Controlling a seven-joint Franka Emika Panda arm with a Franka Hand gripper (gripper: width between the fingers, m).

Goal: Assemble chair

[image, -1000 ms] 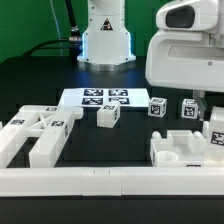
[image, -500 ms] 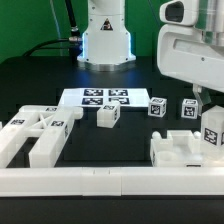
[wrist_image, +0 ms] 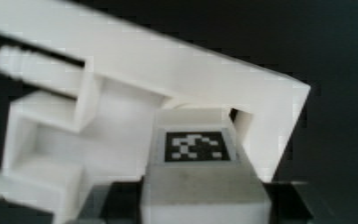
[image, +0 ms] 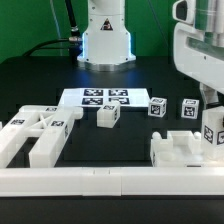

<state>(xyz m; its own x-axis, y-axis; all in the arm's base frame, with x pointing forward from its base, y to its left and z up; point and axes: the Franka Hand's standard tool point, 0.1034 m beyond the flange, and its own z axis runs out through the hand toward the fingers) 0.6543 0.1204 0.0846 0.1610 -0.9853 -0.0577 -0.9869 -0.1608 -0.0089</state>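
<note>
My gripper (image: 211,103) is at the exterior view's far right, shut on a white leg bar (image: 213,131) with a square tag, held upright. The bar stands in a corner of the white seat block (image: 177,150) at the front right. In the wrist view the tagged bar (wrist_image: 197,150) runs into my gripper (wrist_image: 202,196), with dark fingers (wrist_image: 123,198) on both its sides. The seat block (wrist_image: 87,100) lies right behind it.
A cluster of white chair parts (image: 35,130) lies at the front left. A small tagged cube (image: 108,115) and two more (image: 158,107) (image: 190,108) stand mid-table near the marker board (image: 100,97). A long white rail (image: 100,181) runs along the front. The robot base (image: 105,35) is behind.
My gripper has turned in place with the leg bar still in it. The other parts have not moved.
</note>
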